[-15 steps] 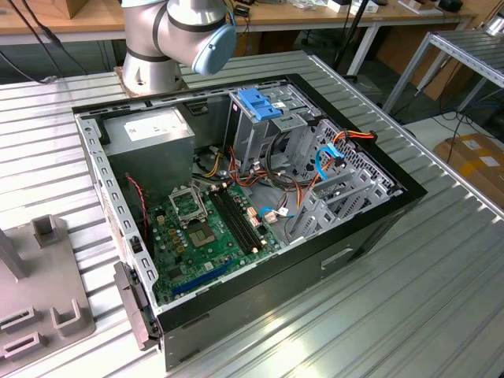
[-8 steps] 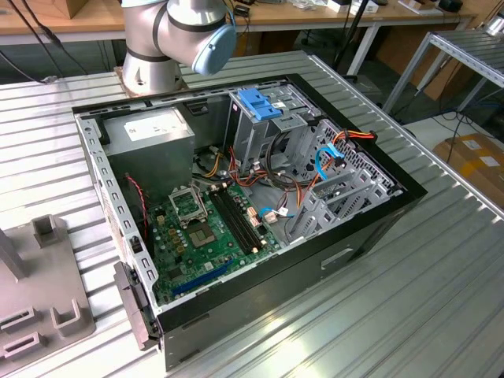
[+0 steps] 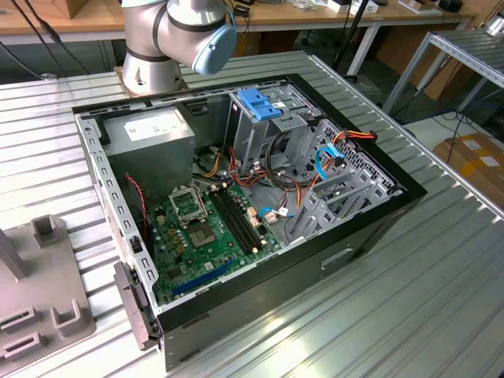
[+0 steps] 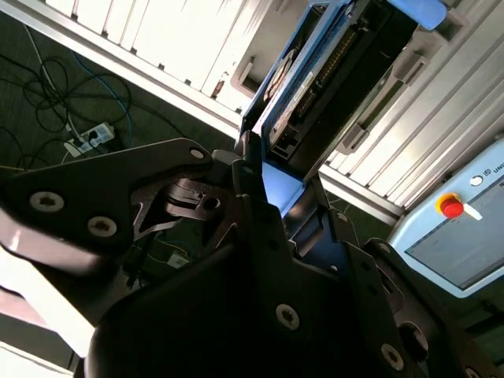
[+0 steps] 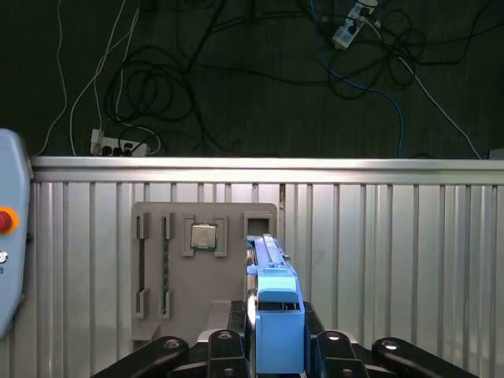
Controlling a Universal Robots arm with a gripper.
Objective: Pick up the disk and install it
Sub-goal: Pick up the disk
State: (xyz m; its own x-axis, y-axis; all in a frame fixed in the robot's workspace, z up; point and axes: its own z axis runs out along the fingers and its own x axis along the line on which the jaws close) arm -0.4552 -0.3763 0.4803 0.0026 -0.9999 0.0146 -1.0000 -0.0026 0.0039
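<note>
In the first wrist view the disk (image 5: pixel 274 311) shows edge-on as a bright blue carrier standing upright between the black fingers (image 5: pixel 224 340) of my gripper (image 5: pixel 276 335), which is shut on it. In the second wrist view the disk (image 4: pixel 315 87) rises out of the gripper (image 4: pixel 268 185), with its blue frame, dark underside and connector edge showing. It hangs well above the ribbed metal table (image 5: pixel 394 260), over the grey fixture plate (image 5: pixel 169 260). The open computer case (image 3: pixel 236 197) lies on the table in the exterior view.
The fixture plate carries a processor chip (image 5: pixel 203 235) and empty slots. Inside the case are a grey cage with a ribbed blue cap (image 3: pixel 260 102), a power-supply box (image 3: pixel 150 130), the green motherboard (image 3: pixel 205 228) and loose cables. A pendant with a red button (image 4: pixel 453 206) lies near the table edge. Cables cover the floor (image 5: pixel 236 71).
</note>
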